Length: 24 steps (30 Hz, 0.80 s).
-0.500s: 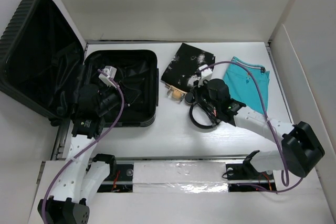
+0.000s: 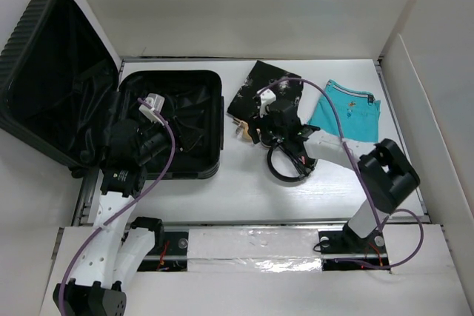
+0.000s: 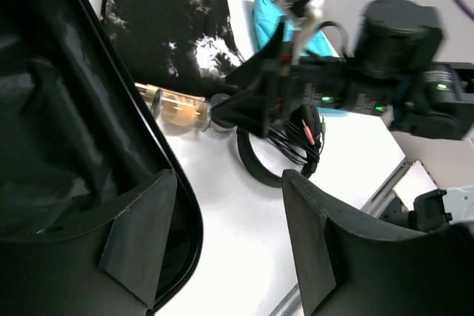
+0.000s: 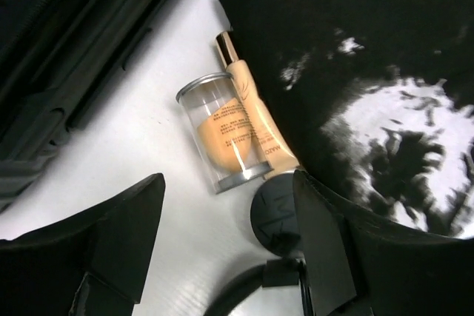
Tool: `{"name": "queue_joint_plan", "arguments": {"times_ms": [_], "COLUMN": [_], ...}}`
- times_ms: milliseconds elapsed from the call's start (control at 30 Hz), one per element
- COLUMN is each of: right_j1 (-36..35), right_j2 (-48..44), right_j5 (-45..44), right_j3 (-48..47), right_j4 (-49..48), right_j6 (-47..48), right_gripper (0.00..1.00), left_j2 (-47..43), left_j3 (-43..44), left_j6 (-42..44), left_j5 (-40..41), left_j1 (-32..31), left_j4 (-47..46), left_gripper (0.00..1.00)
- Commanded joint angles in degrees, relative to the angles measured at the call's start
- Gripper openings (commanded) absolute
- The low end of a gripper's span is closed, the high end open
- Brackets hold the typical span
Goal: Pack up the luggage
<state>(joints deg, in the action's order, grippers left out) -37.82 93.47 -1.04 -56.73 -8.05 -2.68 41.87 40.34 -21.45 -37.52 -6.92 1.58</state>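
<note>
We see the luggage [image 2: 200, 94] lying open on the left of the bench [image 2: 244, 197] | left claw [image 3: 229, 227] parted, empty, at its rim | right claw [image 4: 226, 220] parted, empty, above a clear jar [image 4: 222, 138] beside black patterned cloth [image 4: 370, 72]

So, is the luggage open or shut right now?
Open: the luggage has its lid swung back leftward, dark lining of both halves showing.
</note>
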Motion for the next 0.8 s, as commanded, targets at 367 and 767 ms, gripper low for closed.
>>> {"name": "queue_joint_plan", "arguments": {"times_ms": [367,767], "right_j1": [-0.76,-2.95], "right_j2": [15.07,19.21], "right_j5": [4.73,1.31], "right_j3": [-14.20,-18.42], "right_j4": [7.88,12.36], "right_j6": [4.26,3.56], "right_gripper": [0.76,0.54], "left_j2": [-2.05,-2.49], "left_j3": [1.67,1.59], "left_j6": [0.53,0.53], "left_j5": [-0.54,-0.36], "left_j1": [-0.20,-0.20], "left_j4": [-2.02,-2.02], "left_gripper": [0.57,0.57]}}
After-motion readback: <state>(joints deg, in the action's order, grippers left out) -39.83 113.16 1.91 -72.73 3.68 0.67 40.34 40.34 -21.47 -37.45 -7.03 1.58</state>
